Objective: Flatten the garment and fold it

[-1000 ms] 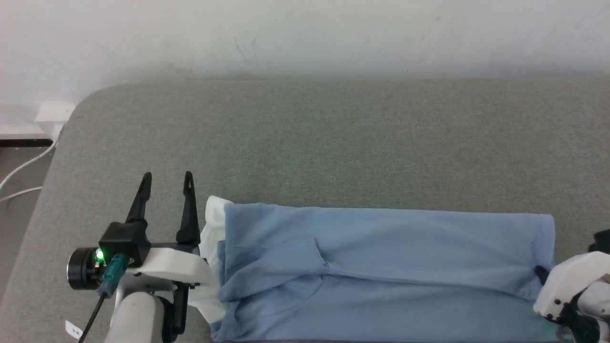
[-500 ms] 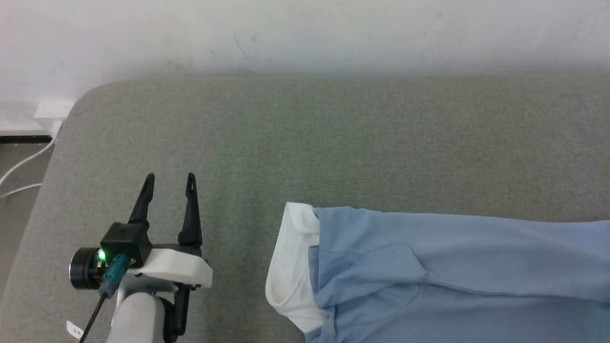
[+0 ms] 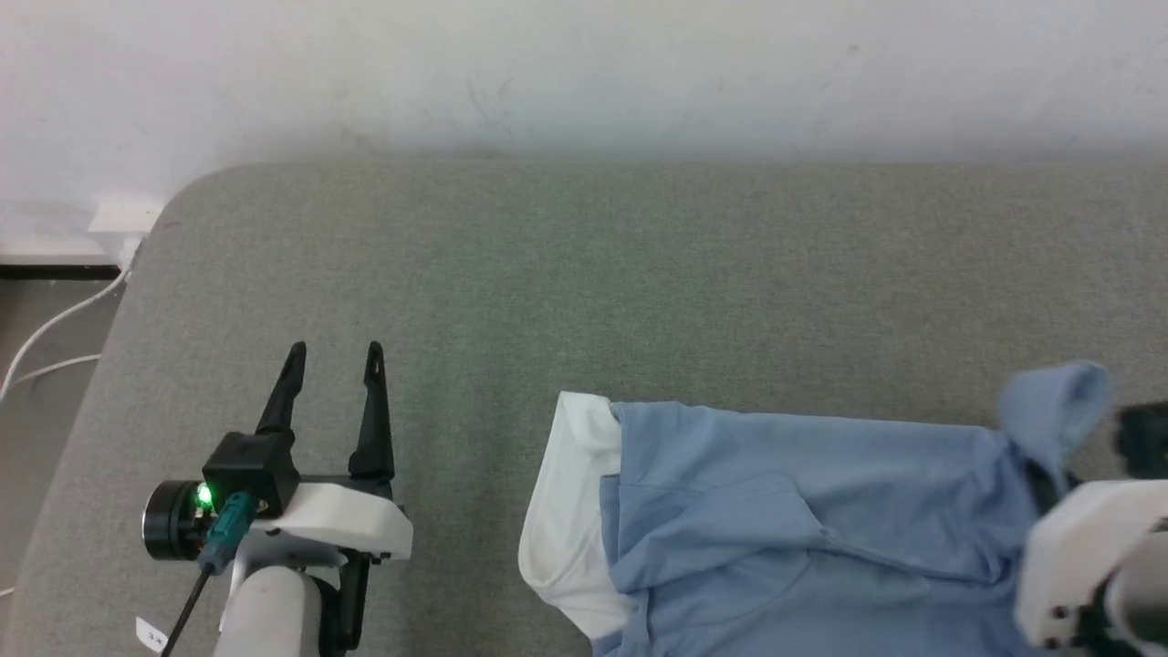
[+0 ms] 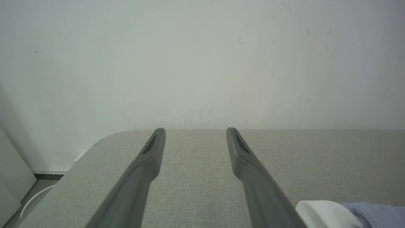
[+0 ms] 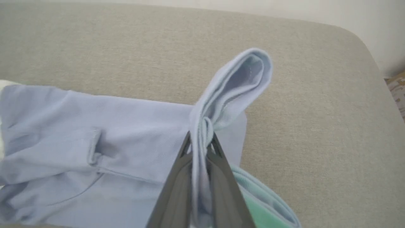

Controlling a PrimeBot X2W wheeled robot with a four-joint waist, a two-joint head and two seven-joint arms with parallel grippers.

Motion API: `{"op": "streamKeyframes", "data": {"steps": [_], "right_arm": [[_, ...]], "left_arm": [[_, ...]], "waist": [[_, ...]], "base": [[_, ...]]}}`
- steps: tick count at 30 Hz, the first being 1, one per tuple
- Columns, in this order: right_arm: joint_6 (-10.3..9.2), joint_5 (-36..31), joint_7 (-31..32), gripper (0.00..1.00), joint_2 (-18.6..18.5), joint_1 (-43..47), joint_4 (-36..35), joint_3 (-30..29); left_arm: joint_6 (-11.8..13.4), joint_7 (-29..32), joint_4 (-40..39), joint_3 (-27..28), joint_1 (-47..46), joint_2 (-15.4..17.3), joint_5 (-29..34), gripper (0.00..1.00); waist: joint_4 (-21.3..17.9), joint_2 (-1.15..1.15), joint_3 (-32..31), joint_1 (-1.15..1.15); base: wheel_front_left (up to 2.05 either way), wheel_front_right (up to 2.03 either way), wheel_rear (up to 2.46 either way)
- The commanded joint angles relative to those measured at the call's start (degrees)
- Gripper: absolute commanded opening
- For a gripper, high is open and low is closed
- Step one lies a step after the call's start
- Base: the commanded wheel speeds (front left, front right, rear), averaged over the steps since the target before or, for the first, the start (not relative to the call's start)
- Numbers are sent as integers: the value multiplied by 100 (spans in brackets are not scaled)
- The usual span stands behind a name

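A pale wall (image 3: 584, 73) is seen behind a wide grey fabric-covered surface (image 3: 639, 274) with a rounded corner. The garment (image 3: 803, 511) is spread in a long folded band on the near right part of that surface, its white neck part (image 3: 570, 511) turned towards the left. One light blue edge (image 5: 240, 79) is lifted clear of the surface and is pinched between the closed fingers of the right gripper (image 5: 201, 139). The left gripper (image 3: 335, 351) is held over bare surface, well apart from the garment, with its fingers spread wide and nothing between them. White cables (image 3: 55, 328) are seen on the floor at the far left.
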Motion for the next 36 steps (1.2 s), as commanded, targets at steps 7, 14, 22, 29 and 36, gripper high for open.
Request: {"op": "streamKeyframes", "data": {"steps": [7,14,22,29,36], "right_arm": [[-9,-140,408,0,-108,-403,-510,1872],[-9,-152,-113,0,-54,-1544,1017,3239],[-9,234,-872,0,50,-2503,3047,4243],[-9,1078,-1257,100,55,-2932,3869,4830],[-9,1646,-2126,100,56,-2991,3145,4707]], "left_arm": [[-103,-27,13,-1,-109,-60,86,100],[-133,-27,-19,20,-248,-90,93,100],[-120,-27,-18,3,-384,-133,68,100],[-104,-27,11,-1,-404,-153,60,100],[-97,-27,17,46,-298,-161,81,100]], "waist": [[135,0,178,0],[295,0,429,0],[450,0,634,0],[459,0,655,0],[303,0,478,0]], "base": [[0,0,0],[0,0,0],[0,0,0],[0,0,0],[0,0,0]]}}
